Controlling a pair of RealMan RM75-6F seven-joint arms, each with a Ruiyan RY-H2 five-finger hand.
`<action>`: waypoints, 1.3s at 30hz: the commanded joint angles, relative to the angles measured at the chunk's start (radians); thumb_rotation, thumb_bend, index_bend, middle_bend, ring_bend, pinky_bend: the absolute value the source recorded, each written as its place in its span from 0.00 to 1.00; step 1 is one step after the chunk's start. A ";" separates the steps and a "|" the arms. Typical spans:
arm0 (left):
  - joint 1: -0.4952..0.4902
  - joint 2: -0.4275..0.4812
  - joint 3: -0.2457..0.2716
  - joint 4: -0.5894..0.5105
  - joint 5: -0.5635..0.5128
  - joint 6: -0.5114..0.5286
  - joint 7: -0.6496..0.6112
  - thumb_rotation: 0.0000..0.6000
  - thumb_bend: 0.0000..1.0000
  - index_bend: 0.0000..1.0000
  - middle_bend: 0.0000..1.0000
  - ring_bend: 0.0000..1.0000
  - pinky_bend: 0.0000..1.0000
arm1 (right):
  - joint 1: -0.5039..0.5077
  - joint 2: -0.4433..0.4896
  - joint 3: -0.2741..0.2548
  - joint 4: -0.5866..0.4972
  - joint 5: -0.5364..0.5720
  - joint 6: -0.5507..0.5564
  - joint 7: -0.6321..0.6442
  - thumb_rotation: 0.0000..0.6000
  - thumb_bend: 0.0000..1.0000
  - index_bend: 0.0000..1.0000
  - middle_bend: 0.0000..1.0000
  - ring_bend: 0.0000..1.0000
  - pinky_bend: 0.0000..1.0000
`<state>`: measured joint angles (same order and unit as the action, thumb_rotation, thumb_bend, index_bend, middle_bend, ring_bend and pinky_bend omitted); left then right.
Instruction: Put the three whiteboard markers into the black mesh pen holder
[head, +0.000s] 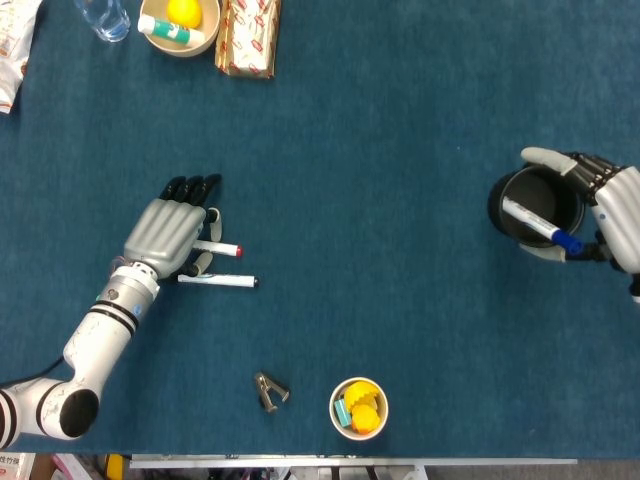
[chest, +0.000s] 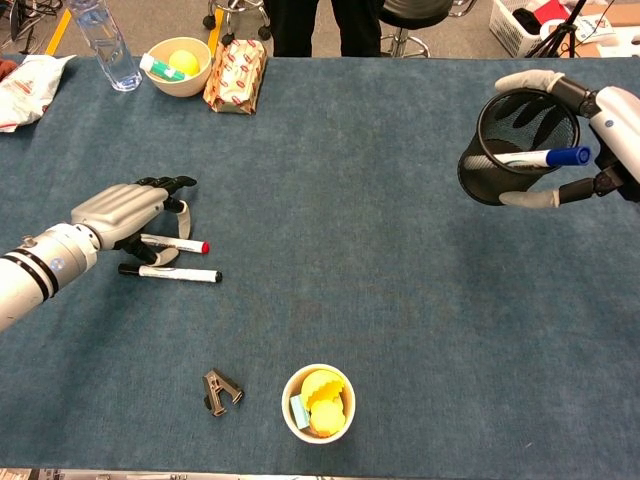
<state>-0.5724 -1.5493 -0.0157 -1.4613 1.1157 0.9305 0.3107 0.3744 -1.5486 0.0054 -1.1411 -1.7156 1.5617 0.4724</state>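
Observation:
A red-capped marker (head: 224, 249) and a black-capped marker (head: 222, 282) lie side by side on the blue table at the left. My left hand (head: 167, 236) lies flat over the rear end of the red-capped marker (chest: 183, 243), fingers stretched out, thumb and index finger closing on it. At the far right my right hand (head: 616, 208) holds the black mesh pen holder (chest: 488, 176), tilted with its mouth toward the cameras. A blue-capped marker (chest: 540, 157) rests inside the holder, its cap sticking past the rim.
A staple remover (head: 269, 391) and a small bowl of yellow items (head: 358, 408) sit near the front edge. At the back left are a bowl with a lemon (head: 181, 24), a wrapped box (head: 248, 38), a water bottle (head: 104, 18) and a bag (head: 14, 52).

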 joint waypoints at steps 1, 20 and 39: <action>0.001 -0.001 -0.001 0.002 0.000 0.000 -0.001 1.00 0.34 0.51 0.00 0.00 0.01 | -0.001 0.000 0.000 0.000 0.000 0.000 0.000 1.00 0.00 0.43 0.52 0.44 0.49; 0.017 0.053 -0.037 -0.133 0.016 0.072 0.012 1.00 0.34 0.61 0.00 0.00 0.01 | -0.005 -0.006 0.000 0.002 -0.002 0.001 0.002 1.00 0.00 0.43 0.52 0.44 0.49; -0.042 0.189 -0.137 -0.476 -0.045 0.120 0.108 1.00 0.35 0.64 0.00 0.00 0.01 | -0.003 -0.101 -0.045 0.064 -0.010 -0.067 0.038 1.00 0.00 0.43 0.52 0.44 0.49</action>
<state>-0.5999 -1.3748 -0.1387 -1.9080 1.0839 1.0478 0.4019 0.3687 -1.6389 -0.0360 -1.0859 -1.7239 1.5023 0.5045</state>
